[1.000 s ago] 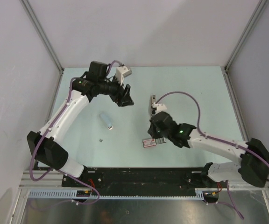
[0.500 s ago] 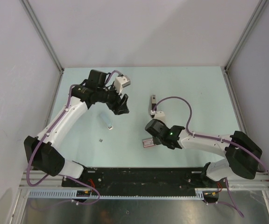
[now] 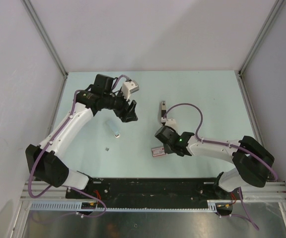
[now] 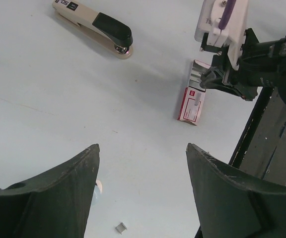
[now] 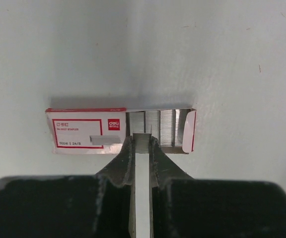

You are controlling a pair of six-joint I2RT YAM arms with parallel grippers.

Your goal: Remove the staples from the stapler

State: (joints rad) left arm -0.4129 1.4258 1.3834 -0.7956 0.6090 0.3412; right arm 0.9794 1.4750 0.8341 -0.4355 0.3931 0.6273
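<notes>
While lying flat on the desk, two staplers, one light blue, one cream with a black top, marked "05", touched by neither hand. Close by, one red-and-white box, reading "deli", open, with rows of staples inside. Right hand pinched shut on one thin pale strip of staples, right at the box. Left hand wide open, holding nothing. One tiny grey bit alone on the desk.

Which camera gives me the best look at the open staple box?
Right wrist view: the staple box sits centred, its label and exposed staple rows sharp, just beyond the right gripper pinching a staple strip. Left wrist view shows it small and slanted beside that gripper; top view shows it tiny, partly covered by it.
</notes>
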